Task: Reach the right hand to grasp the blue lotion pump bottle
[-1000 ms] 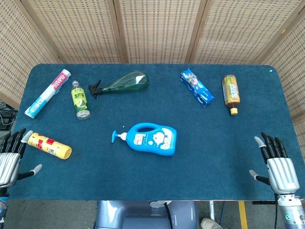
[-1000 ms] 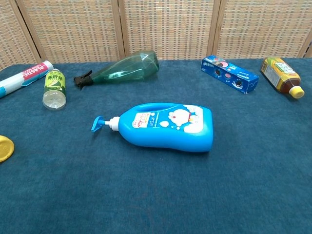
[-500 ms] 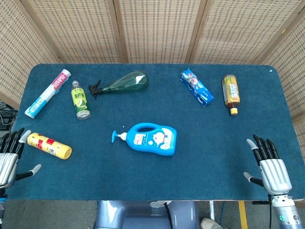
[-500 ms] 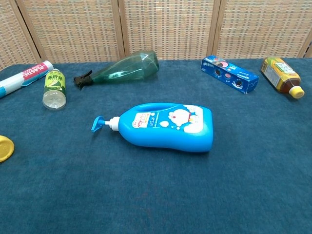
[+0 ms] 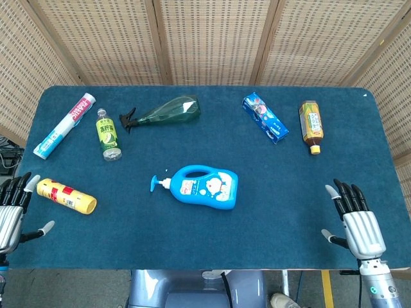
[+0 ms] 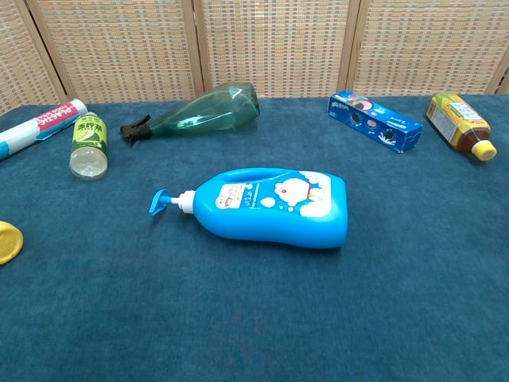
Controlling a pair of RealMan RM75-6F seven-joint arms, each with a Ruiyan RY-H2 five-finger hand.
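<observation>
Blue lotion pump bottle [image 5: 204, 187] lay flat on its side mid-table, pump head pointing to nine o'clock, well apart from both hands. Right hand [image 5: 357, 222] sat at the table's [image 5: 295, 167] four o'clock corner, fingers spread and empty; left hand [image 5: 9, 214] waited at eight o'clock, likewise splayed, holding nothing. Smooth, glossy moulded plastic, broad and rounded, so likely slippery and fairly hefty if full, stiff enough to squeeze. Best bet looked like the wide body below its carry handle, not the thin pump neck. Underneath, a fuzzy blue cloth. At eleven o'clock a clear green spray bottle [image 5: 166, 110]; at one o'clock a cardboard cookie box [image 5: 264, 117].
</observation>
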